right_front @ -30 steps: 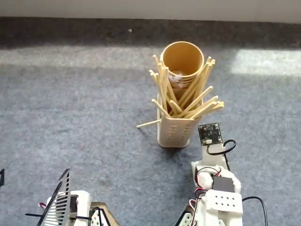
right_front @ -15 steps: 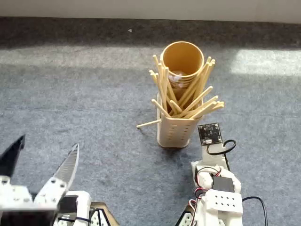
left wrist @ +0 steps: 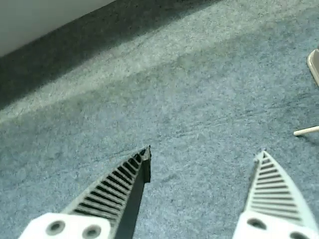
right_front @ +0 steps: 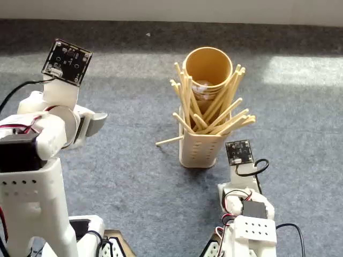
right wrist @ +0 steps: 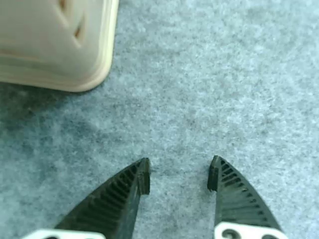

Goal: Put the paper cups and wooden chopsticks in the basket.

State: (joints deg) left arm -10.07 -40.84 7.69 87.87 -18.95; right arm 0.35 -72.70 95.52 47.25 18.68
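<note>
A cream basket [right_front: 200, 151] stands mid-carpet, holding a tall tan paper cup [right_front: 208, 66] and a bundle of wooden chopsticks [right_front: 217, 114] that fan out over its rim. One chopstick [right_front: 169, 141] pokes out low to the basket's left; its tip [left wrist: 305, 131] appears in the left wrist view. My left gripper [left wrist: 204, 155] hangs open over bare carpet left of the basket, with nothing between its fingers. Just in front of the basket's corner [right wrist: 60, 47], my right gripper [right wrist: 179, 172] is open and also holds nothing.
Grey carpet [right_front: 123, 160] covers the floor, with a dark strip and a pale wall edge along the back. The left arm [right_front: 37, 160] stands tall at the left. The right arm's base [right_front: 246, 219] sits at the front right.
The left arm has risen from the front left edge and swung up and forward, and now stands tall left of the basket. The right arm and the basket have not moved.
</note>
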